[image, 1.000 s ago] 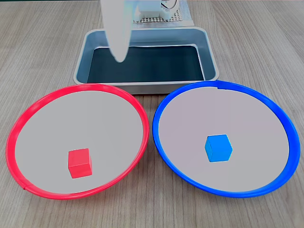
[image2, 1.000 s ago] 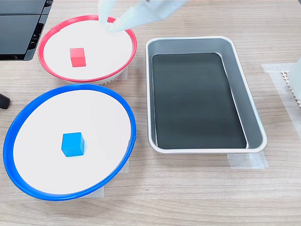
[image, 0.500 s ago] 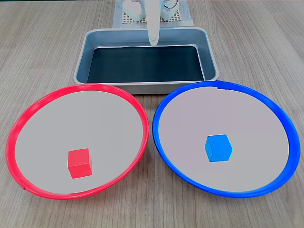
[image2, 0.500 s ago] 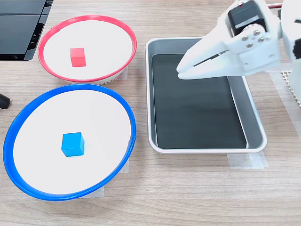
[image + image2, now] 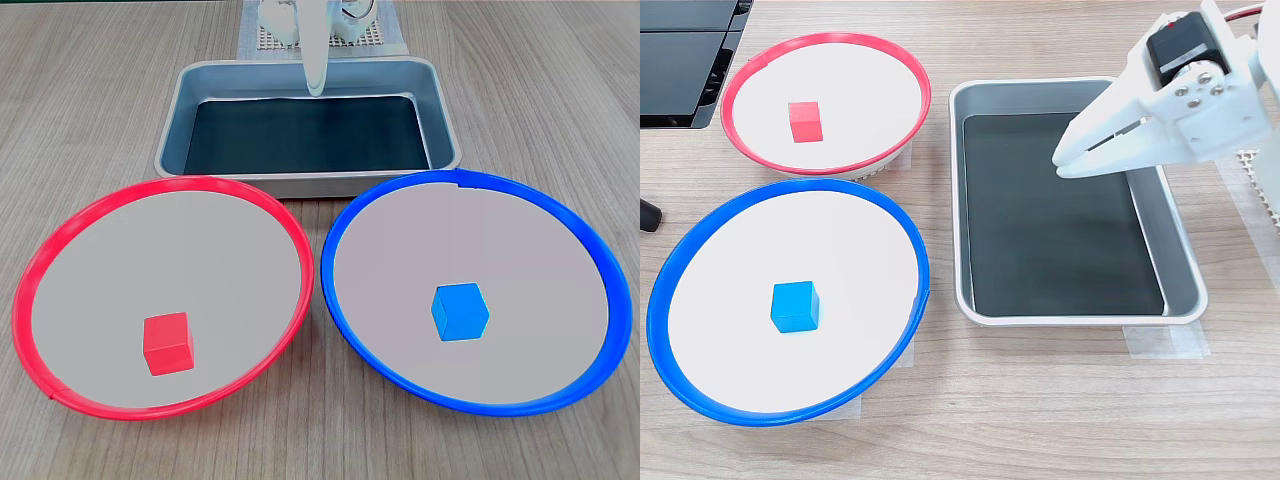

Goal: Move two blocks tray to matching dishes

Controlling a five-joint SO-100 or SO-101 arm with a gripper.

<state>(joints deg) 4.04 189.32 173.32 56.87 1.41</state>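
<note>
– Where are the cubes?
– Well left of the end effector point(image 5: 1068, 160) in a fixed view: red cube point(image 5: 805, 121) in the red dish point(image 5: 919, 80), blue cube point(image 5: 795, 306) in the blue dish point(image 5: 902, 225).
– And the end effector?
– Pressed together, holding nothing, over the tray point(image 5: 1175, 235).

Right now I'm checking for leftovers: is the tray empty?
Empty. The tray shows only its bare black bottom; the gripper hangs above it.

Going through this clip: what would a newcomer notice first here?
Colour matching: a red block lies in the red-rimmed dish and a blue block in the blue-rimmed dish. Behind them the silver tray holds no blocks, with the white gripper shut above it.
</note>
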